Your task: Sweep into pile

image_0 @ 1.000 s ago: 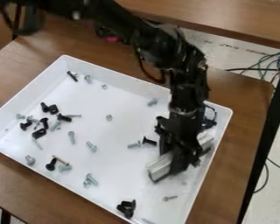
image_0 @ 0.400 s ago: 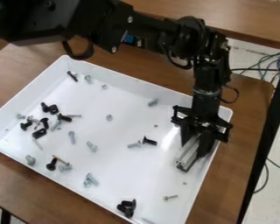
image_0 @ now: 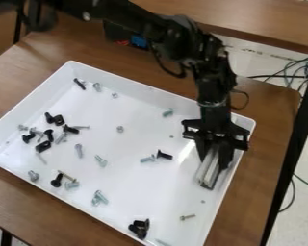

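Note:
Over the right side of the white tray [image_0: 137, 101], the gripper [image_0: 214, 156] points down, shut on a silvery metal bar [image_0: 209, 173] that sits between its fingers. Screws and bolts lie scattered in the tray. Black pieces and bolts cluster at the left, among them a black bracket [image_0: 43, 146]. A black screw [image_0: 164, 154] lies left of the gripper, touching or very near a silver bolt [image_0: 147, 159]. Lower down are a black part [image_0: 139, 228], a small screw [image_0: 187, 217] and silver bolts [image_0: 99, 197].
The tray's raised walls surround the pieces, with the right wall close beside the gripper. Brown table [image_0: 272, 144] extends around the tray. Another wooden surface [image_0: 247, 19] stands behind, and cables [image_0: 295, 72] lie on the floor at the right.
The gripper and bar have moved right from their place a second ago, towards the tray's right wall. The scattered screws look unmoved.

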Tool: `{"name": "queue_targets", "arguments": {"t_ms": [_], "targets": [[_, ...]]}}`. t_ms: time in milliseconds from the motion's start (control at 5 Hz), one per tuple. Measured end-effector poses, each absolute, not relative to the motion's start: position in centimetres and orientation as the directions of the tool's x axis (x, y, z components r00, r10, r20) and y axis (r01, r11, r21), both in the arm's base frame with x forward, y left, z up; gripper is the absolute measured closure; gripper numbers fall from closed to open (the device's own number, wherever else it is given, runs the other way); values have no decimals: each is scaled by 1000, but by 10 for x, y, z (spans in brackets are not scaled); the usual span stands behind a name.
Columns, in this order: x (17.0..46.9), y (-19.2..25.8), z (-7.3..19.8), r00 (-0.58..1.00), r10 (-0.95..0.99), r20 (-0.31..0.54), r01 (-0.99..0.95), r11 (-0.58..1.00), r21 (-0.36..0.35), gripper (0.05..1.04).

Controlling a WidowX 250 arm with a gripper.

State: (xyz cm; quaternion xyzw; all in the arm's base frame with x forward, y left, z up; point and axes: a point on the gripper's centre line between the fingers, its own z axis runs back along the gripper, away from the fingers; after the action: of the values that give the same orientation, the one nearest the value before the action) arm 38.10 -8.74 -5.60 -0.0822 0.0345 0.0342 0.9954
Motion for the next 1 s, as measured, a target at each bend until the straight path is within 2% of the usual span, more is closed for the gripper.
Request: {"name": "queue_targets", "arguments": {"t_ms": [200, 400, 600, 800, 1000], "targets": [[382, -34, -58, 979, 193, -68, -202, 967, -158, 724], [380, -7, -58, 968, 237, -85, -248, 956, -158, 724], [374, 50, -58, 925, 351, -146, -372, 916, -148, 725], [367, 123, -56, 855, 497, -149, -516, 845, -140, 725], [359, 161, -55, 806, 576, -137, -591, 795, -139, 725]]}}
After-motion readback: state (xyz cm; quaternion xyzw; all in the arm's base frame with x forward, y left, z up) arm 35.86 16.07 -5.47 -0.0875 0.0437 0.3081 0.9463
